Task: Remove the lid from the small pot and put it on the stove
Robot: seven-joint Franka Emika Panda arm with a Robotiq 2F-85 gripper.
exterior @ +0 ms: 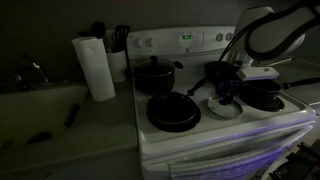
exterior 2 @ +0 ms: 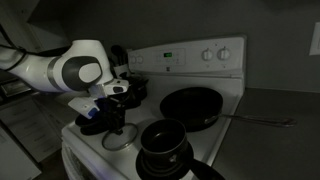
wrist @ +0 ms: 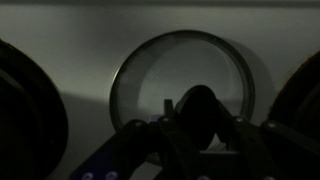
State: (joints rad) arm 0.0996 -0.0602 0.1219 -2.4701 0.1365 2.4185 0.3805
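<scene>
The lid (wrist: 185, 68), round with a see-through centre and a pale rim, is low over the white stove (exterior: 190, 42) top, between the burners. I cannot tell whether it touches the surface. My gripper (wrist: 197, 112) is straight above it, its fingers tight on both sides of the dark knob. Both exterior views show the gripper (exterior: 226, 94) (exterior 2: 117, 121) over the lid (exterior: 226, 109) (exterior 2: 120, 141). The small pot (exterior: 263, 97) stands uncovered on a front burner right beside the gripper.
A taller black pot (exterior: 155, 73) with a dark lid stands on a rear burner. A flat black frying pan (exterior: 172, 112) is on a front burner and another pan (exterior 2: 190, 106) lies further along. A paper towel roll (exterior: 97, 67) stands on the counter beside the stove.
</scene>
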